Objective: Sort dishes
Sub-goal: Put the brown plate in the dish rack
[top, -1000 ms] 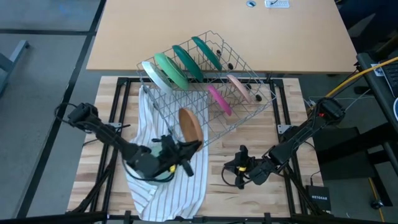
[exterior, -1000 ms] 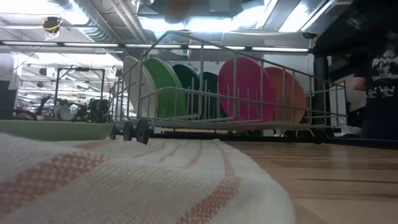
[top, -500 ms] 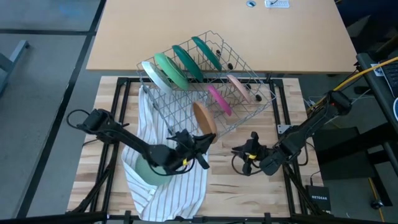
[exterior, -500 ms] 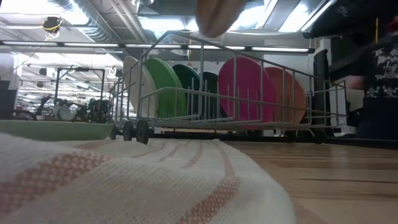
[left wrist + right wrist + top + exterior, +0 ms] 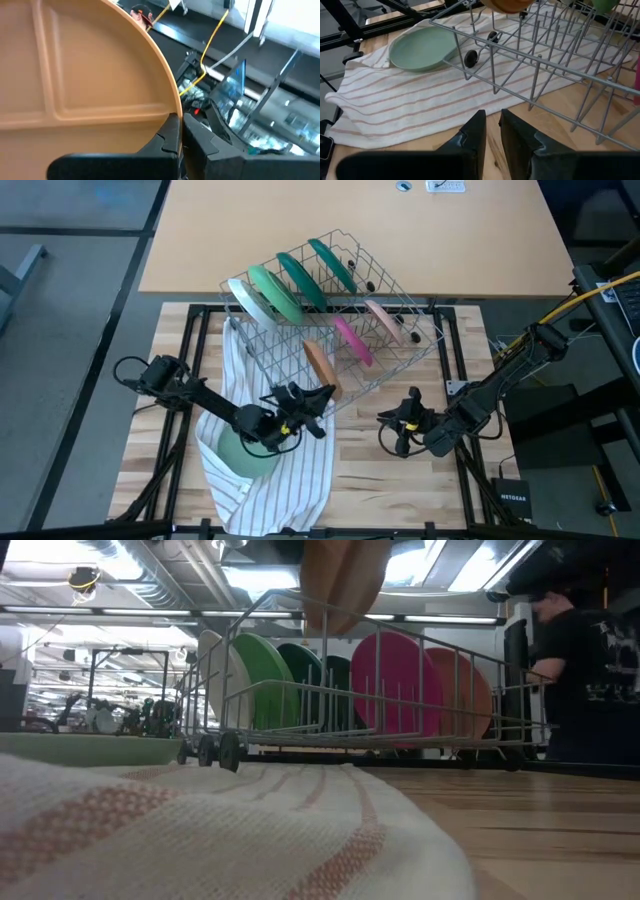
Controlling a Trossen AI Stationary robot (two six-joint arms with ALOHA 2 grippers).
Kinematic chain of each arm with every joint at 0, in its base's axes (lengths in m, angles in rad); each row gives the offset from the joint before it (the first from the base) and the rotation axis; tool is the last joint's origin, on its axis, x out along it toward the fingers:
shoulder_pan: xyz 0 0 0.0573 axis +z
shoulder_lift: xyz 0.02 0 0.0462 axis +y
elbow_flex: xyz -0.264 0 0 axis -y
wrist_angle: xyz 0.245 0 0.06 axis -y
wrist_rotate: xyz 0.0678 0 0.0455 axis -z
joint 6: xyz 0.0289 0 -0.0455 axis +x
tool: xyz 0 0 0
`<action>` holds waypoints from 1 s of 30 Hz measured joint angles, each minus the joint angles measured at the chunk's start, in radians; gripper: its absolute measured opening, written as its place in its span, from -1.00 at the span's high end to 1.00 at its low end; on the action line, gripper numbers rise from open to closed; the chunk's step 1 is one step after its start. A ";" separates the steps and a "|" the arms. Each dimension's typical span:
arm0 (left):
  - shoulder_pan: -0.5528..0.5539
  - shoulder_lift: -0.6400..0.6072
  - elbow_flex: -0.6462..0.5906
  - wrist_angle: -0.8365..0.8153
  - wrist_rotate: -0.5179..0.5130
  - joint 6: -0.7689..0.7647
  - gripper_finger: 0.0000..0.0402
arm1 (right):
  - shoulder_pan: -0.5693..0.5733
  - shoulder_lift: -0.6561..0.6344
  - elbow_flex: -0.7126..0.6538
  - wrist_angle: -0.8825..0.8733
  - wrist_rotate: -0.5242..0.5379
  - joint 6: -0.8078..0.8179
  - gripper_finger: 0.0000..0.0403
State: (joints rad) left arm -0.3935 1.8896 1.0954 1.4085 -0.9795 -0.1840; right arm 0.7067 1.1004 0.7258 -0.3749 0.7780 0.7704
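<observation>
My left gripper is shut on a small brown-orange divided plate, which stands on edge over the near side of the wire rack. The low view shows the plate above the rack's top wire. White, green, dark green, magenta and peach-pink dishes stand on edge in the rack. A light green plate lies flat on the striped cloth. My right gripper hovers over bare wood right of the cloth, its fingers a narrow gap apart with nothing between them. My left gripper pinches the brown-orange plate's rim between its two fingers, at the plate's lower edge. The fingers slant upward from the table's near left. The plate is lifted clear and stands upright on edge above the fingers, over the rack's near side.
The rack sits on small wheels at the cloth's far end. A tan tabletop lies beyond the wooden board. A person stands in the room at the right. Bare wood lies to the right of the cloth.
My left gripper has carried the brown-orange plate toward the far right and down toward the rack, tipping it from a steep tilt to more nearly upright on its edge. My right gripper has drawn back toward the table's right and risen a little.
</observation>
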 joint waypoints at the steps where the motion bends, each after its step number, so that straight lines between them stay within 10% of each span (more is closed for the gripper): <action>1: 0.000 0.000 -0.025 0.038 -0.002 -0.006 1.00 | 0.000 0.000 0.000 0.000 0.000 0.000 0.69; 30: 0.075 0.001 -0.268 0.144 -0.014 -0.230 1.00 | 0.000 0.000 0.000 0.006 0.024 -0.016 0.69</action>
State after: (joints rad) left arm -0.3187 1.8904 0.8273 1.5525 -0.9930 -0.4136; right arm 0.7067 1.1007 0.7258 -0.3693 0.8017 0.7547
